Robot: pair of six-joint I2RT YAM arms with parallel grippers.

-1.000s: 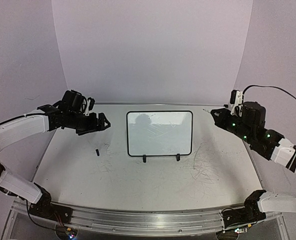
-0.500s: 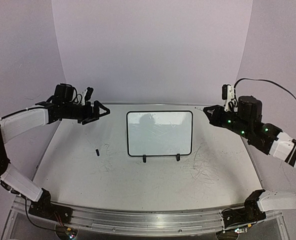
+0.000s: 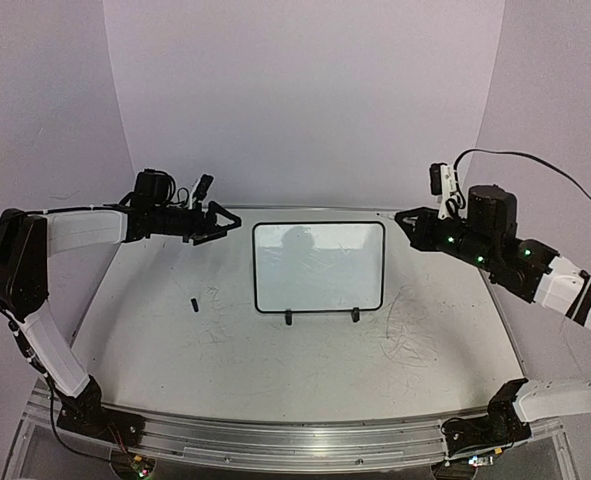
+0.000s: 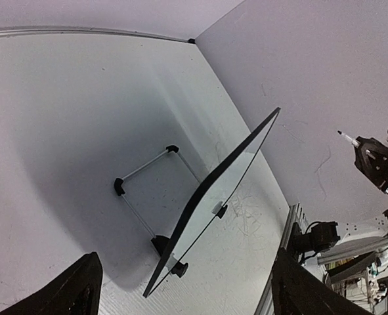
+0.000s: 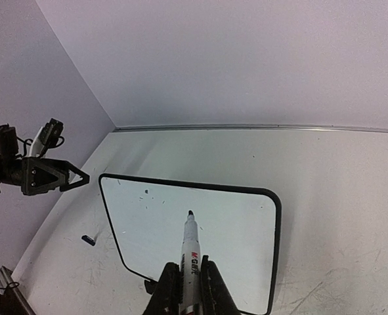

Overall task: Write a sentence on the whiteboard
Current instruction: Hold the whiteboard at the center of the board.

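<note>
My right claw is clamped around a white felt marker. The marker's bare black tip is aimed at the small black-framed whiteboard, which stands tilted in the middle of the tabletop. My left claw gapes empty, well apart. Pressing hard could push the unbraced board over. Its face is blank, with nothing written yet.

Whiteboard on table, cap to its left

Black-framed whiteboard, leaning back on two black feet
</note>
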